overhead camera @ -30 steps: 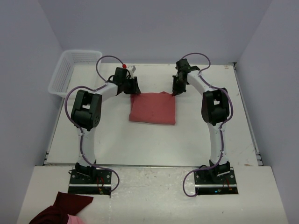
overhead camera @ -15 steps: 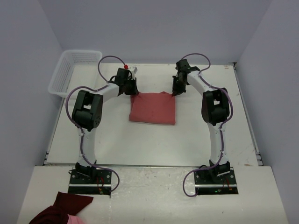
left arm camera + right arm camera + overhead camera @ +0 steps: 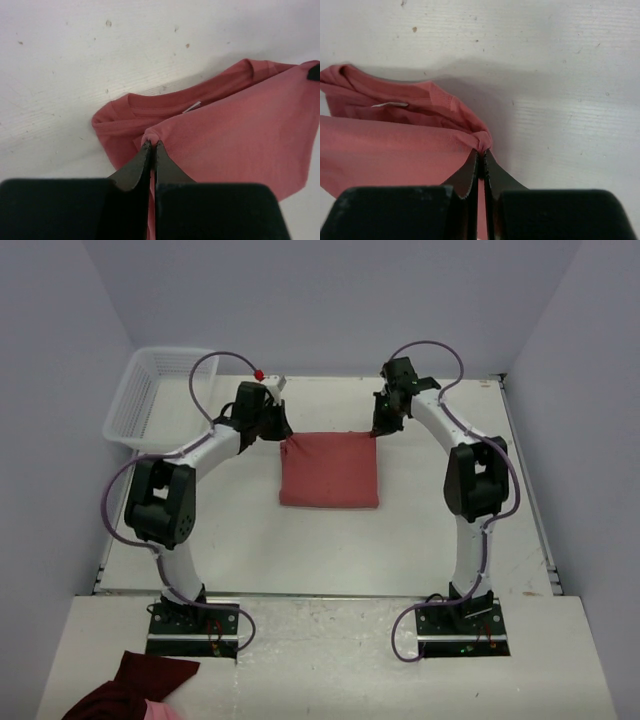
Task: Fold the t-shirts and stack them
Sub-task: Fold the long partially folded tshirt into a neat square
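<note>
White table (image 3: pixel 200 530), pale walls (image 3: pixel 330 300); white basket (image 3: pixel 150 390) upper left.
Folded t-shirt (image 3: pixel 330 472) centre frame; left gripper (image 3: pixel 151 146) and right gripper (image 3: pixel 481 152) each pinched tight on an upper corner of it.

Pale lilac walls (image 3: pixel 330 300), white speckled table (image 3: pixel 240 540), white mesh basket (image 3: pixel 150 390) at its far-left corner

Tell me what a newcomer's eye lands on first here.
The salmon-red t-shirt, folded into a rough rectangle in the middle of the white table, stands out most. The left tool and right tool are each shut on one of its far corners, pinching the cloth. A white basket sits at the table's far left, and a dark maroon cloth bundle lies at the near left corner of the overhead view.
</note>
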You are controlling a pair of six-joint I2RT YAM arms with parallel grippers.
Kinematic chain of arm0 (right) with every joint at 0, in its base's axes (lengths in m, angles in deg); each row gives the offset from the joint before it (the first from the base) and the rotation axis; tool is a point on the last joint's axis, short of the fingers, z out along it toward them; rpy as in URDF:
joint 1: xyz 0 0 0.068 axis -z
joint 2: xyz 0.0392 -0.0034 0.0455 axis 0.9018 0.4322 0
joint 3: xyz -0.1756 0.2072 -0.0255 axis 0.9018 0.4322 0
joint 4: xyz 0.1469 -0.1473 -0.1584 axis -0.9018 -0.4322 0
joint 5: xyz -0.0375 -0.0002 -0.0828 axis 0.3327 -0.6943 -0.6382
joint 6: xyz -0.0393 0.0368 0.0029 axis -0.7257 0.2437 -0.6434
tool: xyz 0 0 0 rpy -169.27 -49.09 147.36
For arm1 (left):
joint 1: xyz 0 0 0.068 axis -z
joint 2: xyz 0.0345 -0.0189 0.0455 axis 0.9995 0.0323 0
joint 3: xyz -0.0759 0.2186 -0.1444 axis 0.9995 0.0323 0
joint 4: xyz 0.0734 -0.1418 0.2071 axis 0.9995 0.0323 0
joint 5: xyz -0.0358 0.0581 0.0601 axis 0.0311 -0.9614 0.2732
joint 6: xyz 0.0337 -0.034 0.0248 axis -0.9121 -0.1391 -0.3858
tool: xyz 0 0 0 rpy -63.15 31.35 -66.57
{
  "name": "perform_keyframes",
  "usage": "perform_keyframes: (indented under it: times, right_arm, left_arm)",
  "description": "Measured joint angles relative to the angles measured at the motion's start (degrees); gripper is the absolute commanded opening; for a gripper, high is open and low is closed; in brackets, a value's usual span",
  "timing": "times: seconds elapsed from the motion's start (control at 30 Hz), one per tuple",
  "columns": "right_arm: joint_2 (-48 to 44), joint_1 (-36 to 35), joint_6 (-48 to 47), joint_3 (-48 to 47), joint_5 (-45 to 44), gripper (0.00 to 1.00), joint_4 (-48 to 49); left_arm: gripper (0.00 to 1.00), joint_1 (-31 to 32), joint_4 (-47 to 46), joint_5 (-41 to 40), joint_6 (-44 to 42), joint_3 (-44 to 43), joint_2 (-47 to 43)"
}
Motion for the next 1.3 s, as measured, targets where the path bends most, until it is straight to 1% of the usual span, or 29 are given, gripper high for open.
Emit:
perform_keyframes:
  times: [0.13, 0.3, 0.37, 0.47, 0.63, 0.7, 0.8, 0.9, 0.93, 0.97, 1.03, 1.07, 1.1, 1.13, 1.17, 1.2, 1.23, 1.27, 1.3]
  right_arm:
    - [-3.43, 0.0, -0.26, 1.03, 0.09, 0.0, -0.07]
    - [-3.41, 0.0, -0.59, 0.87, 0.31, 0.0, -0.09]
    - [-2.21, -0.04, -0.63, -0.35, 0.37, 0.0, -0.63]
    - [1.53, -0.09, -0.74, -3.5, 0.5, 0.0, -0.94]
    - [10.01, -0.09, -0.94, -10.23, 0.55, 0.0, -2.32]
    - [12.52, -0.09, -1.18, -12.02, 0.22, 0.0, -2.97]
    - [14.6, -0.02, -1.33, -14.21, -0.04, 0.0, -4.37]
    - [14.78, 0.07, -1.55, -15.1, -0.09, 0.0, -5.05]
    - [14.78, 0.04, -1.64, -15.45, -0.2, 0.01, -5.07]
    - [14.78, 0.02, -1.68, -15.74, -0.35, 0.04, -5.07]
    - [14.78, 0.0, -1.86, -16.06, -0.59, 0.06, -5.01]
    - [14.78, 0.0, -1.99, -16.15, -0.85, 0.11, -5.01]
    - [14.78, 0.0, -2.05, -16.24, -1.25, 0.16, -5.01]
    - [14.78, 0.0, -2.23, -16.35, -1.73, 0.26, -5.03]
    - [14.78, 0.0, -2.38, -16.5, -2.29, 0.28, -5.09]
    - [14.78, 0.02, -2.73, -16.7, -3.13, 0.32, -5.2]
    - [14.78, 0.09, -2.95, -16.9, -3.58, 0.36, -5.2]
    - [14.73, 0.13, -3.17, -17.0, -4.15, 0.41, -5.14]
    - [14.53, 0.13, -3.28, -17.0, -4.76, 0.46, -5.05]
  left_arm:
    - [0.0, 0.66, -0.74, -0.92, 0.42, 1.79, -6.34]
    - [0.0, 0.9, -1.01, -3.04, 0.42, 2.43, -6.97]
    - [0.0, 0.9, -1.01, -3.87, 0.42, 2.64, -5.7]
    - [0.0, 0.87, -1.16, -4.9, 0.39, 2.27, -1.49]
    - [0.0, 0.61, -1.27, -6.12, 0.35, -0.52, 8.85]
    - [0.0, 0.31, -1.11, -6.01, 0.31, -3.28, 11.61]
    - [0.0, -0.09, -1.31, -7.23, -0.26, -8.48, 14.08]
    - [0.0, -0.74, -1.2, -7.34, -0.61, -10.03, 14.38]
    - [0.01, -0.9, -1.16, -7.32, -0.7, -10.38, 14.38]
    - [0.05, -1.05, -1.14, -7.34, -0.74, -10.8, 14.38]
    - [0.08, -1.18, -1.29, -7.3, -1.11, -11.17, 14.32]
    - [0.12, -1.22, -1.49, -7.28, -1.18, -11.15, 14.23]
    - [0.29, -1.22, -1.68, -7.19, -1.2, -11.08, 14.16]
    - [0.41, -1.22, -2.56, -7.04, -1.29, -10.51, 13.9]
    - [0.52, -1.25, -3.06, -6.99, -1.64, -9.73, 13.38]
    - [0.78, -1.29, -3.63, -6.95, -1.75, -8.72, 12.72]
    - [0.92, -1.36, -4.31, -6.99, -1.99, -7.52, 11.85]
    - [1.0, -1.42, -4.61, -7.04, -1.9, -6.6, 10.91]
    - [1.0, -1.46, -4.94, -7.3, -1.62, -5.33, 9.66]
